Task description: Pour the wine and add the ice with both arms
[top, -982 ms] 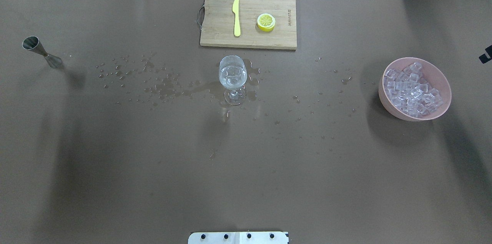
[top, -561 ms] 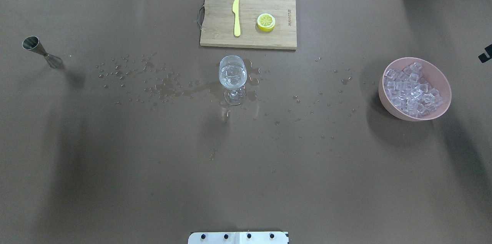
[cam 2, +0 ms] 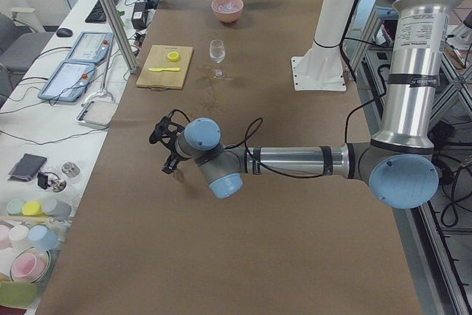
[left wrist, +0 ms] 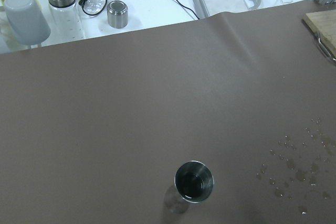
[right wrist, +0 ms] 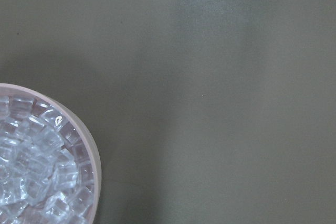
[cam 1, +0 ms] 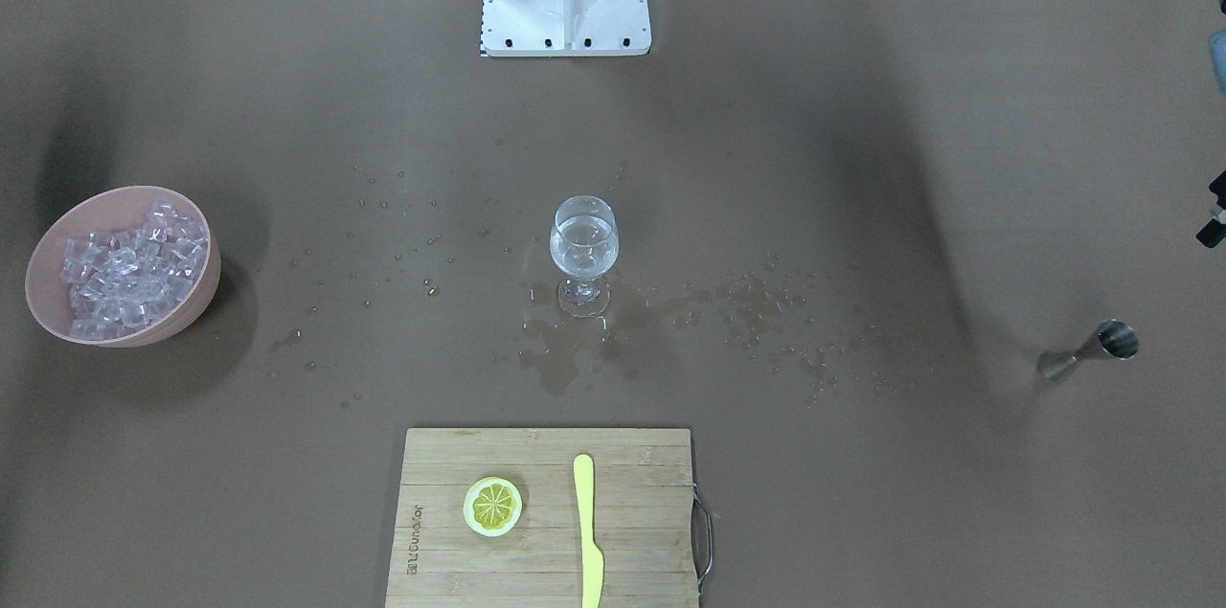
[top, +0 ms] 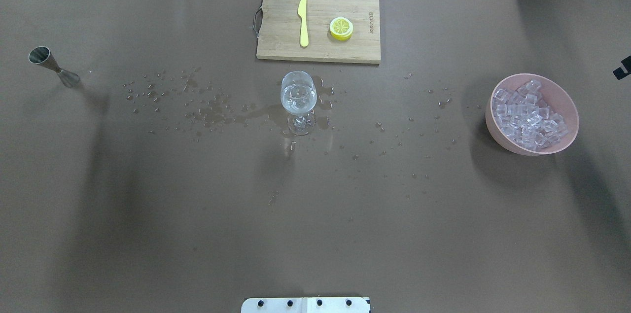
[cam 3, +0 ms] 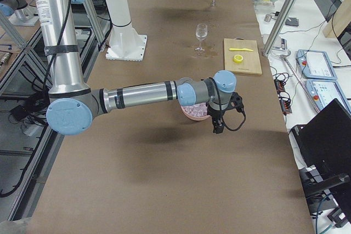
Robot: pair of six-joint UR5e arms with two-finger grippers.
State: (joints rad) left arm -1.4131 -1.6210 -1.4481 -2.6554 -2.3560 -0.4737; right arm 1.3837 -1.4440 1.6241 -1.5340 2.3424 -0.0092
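From the desk's left end: finds the left fingers (cam 2: 169, 158) hanging high, pointed down at the desk (cam 2: 258, 256); cannot tell whether spread or pressed together. Puts the wine glass (cam 2: 217, 51) far beyond them, upright.

From the right end: sets the right fingers (cam 3: 218, 125) just beside the pink bowl (cam 3: 192, 118), on its side away from the glass; cannot tell their spread here either.

Facing the robot: shows the wine (cam 1: 582, 242) low in the glass, well apart from both sets of fingers, with spilled drops (cam 1: 757, 306) trailing from its foot toward the jigger (cam 1: 1092, 349). Risks a skidding or tipping glass on that wet patch if bumped.

From overhead: shows the ice (top: 530, 116) heaped in the bowl, between the right fingers and the glass; probably not yet added. Risks squirting a small, slick cube out of a pinch, or splashing wine by dropping one from too high.

Left wrist: looks down into the jigger, upright right below the left fingers; risks toppling it with an off-centre descent.

Right wrist: catches only bowl rim and cubes, off to one side of the fingers.
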